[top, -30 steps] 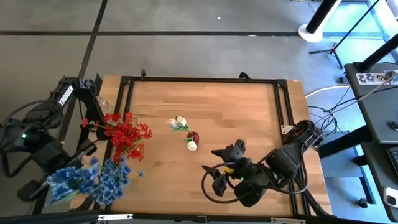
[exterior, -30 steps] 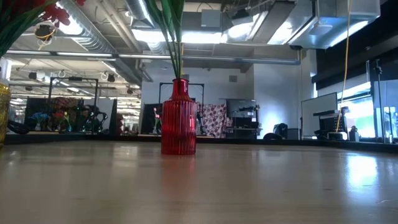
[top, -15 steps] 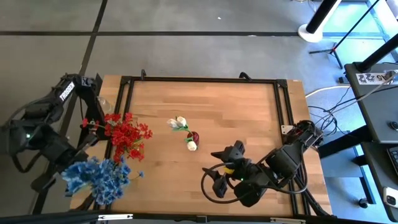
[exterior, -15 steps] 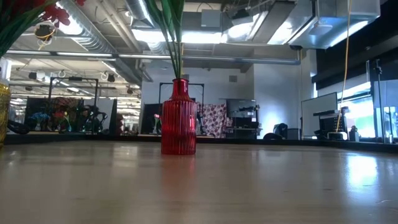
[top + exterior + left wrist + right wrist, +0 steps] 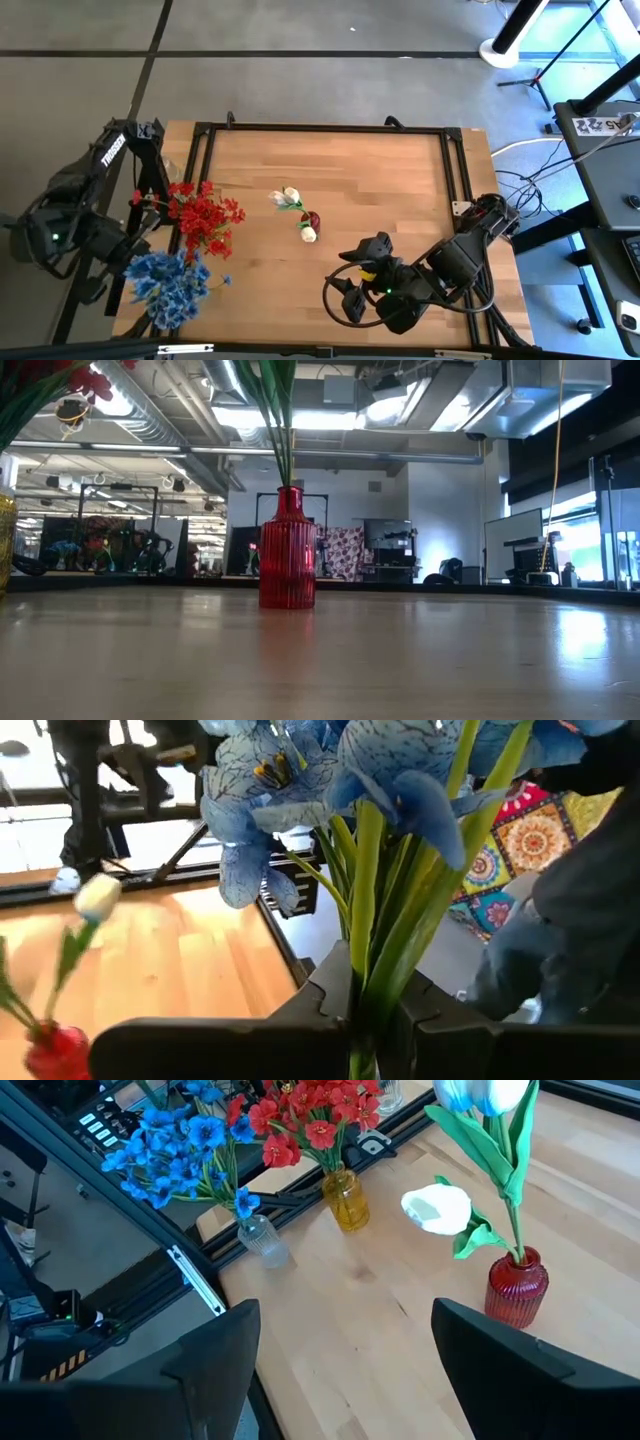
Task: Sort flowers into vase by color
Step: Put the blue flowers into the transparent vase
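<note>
My left gripper [image 5: 365,1020] is shut on a bunch of blue flowers [image 5: 165,285] over the table's near left corner; in the high view the arm and the blooms hide it. A small clear vase [image 5: 262,1242] stands below the blue blooms [image 5: 175,1145]; whether any stem reaches into it I cannot tell. Red flowers [image 5: 205,220] stand in a yellow vase [image 5: 345,1200]. White tulips [image 5: 292,197] stand in a red vase [image 5: 517,1287] at mid table. My right gripper [image 5: 352,288] hangs open near the front edge, right of centre, with nothing between its fingers. My left gripper pinches several green stems [image 5: 362,982] of the blue bunch between its two fingers. The blooms [image 5: 300,780] fan out beyond the fingertips. The fingers hide the stems' lower ends, so I cannot tell whether they rest on anything.
A black metal rail [image 5: 320,128] frames the wooden tabletop. A second clear glass [image 5: 385,1092] stands by the left rail beyond the yellow vase. Bare wood lies across the table's far half and right side. Cables [image 5: 520,190] and stands lie off the right edge.
My left gripper has come down and toward the table's far side with the blue bunch. The blooms, spread past the left edge before, now stand gathered over the near left corner beside the red flowers. The red and white flowers have stayed put.
</note>
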